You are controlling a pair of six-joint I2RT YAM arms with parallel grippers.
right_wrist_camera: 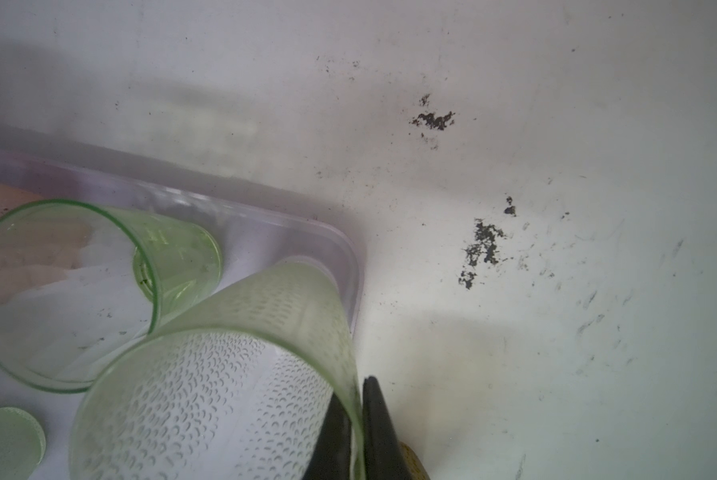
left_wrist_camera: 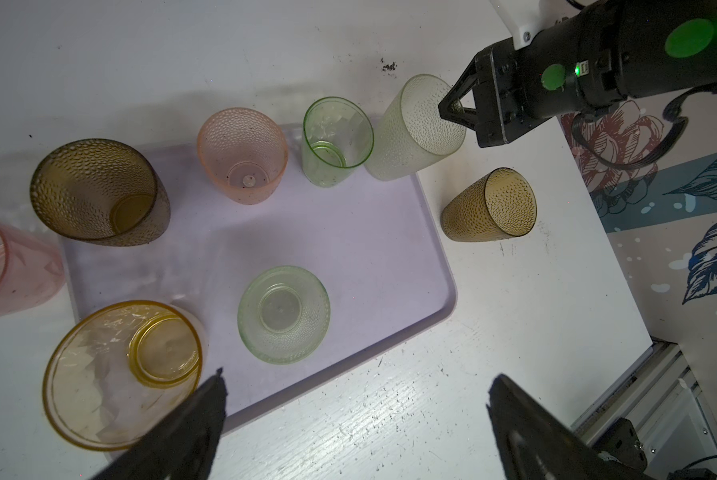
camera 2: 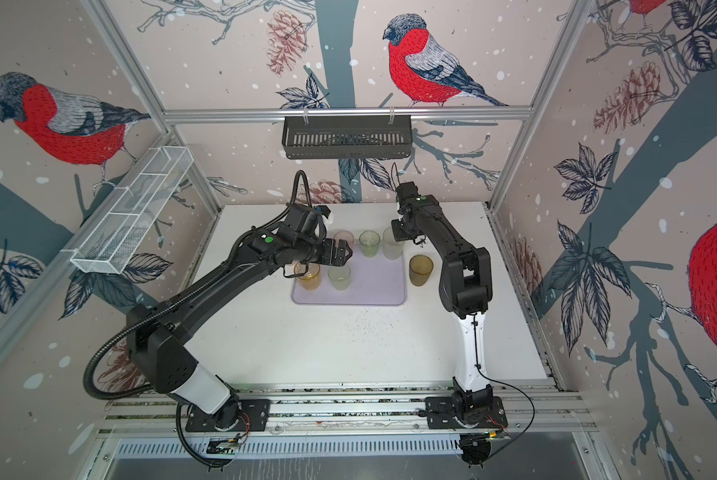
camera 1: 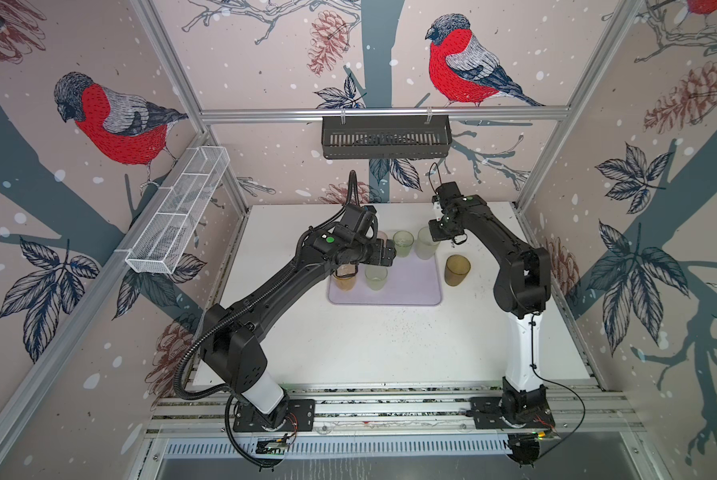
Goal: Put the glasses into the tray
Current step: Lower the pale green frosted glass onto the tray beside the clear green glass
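The lilac tray (camera 1: 410, 291) (left_wrist_camera: 348, 249) lies mid-table. My right gripper (right_wrist_camera: 358, 432) (camera 1: 433, 239) is shut on the rim of a tall frosted green glass (left_wrist_camera: 419, 129) (right_wrist_camera: 207, 395), whose base is at the tray's far right corner. Also on the tray are a bright green glass (left_wrist_camera: 336, 141), a pink one (left_wrist_camera: 242, 156), a brown one (left_wrist_camera: 99, 191), a yellow one (left_wrist_camera: 124, 374) and a short frosted green one (left_wrist_camera: 284, 313). An amber glass (camera 1: 457, 270) (left_wrist_camera: 489, 205) stands right of the tray. Another pink glass (left_wrist_camera: 7, 266) stands off its left side. My left gripper (left_wrist_camera: 358, 378) (camera 1: 388, 254) hangs open and empty over the tray.
A black slotted basket (camera 1: 385, 137) hangs on the back rail and a white wire basket (camera 1: 178, 216) on the left rail. Dark crumbs (right_wrist_camera: 481, 245) speckle the white table (camera 1: 390, 345) behind the tray. My left arm hides the tray's left part in both top views.
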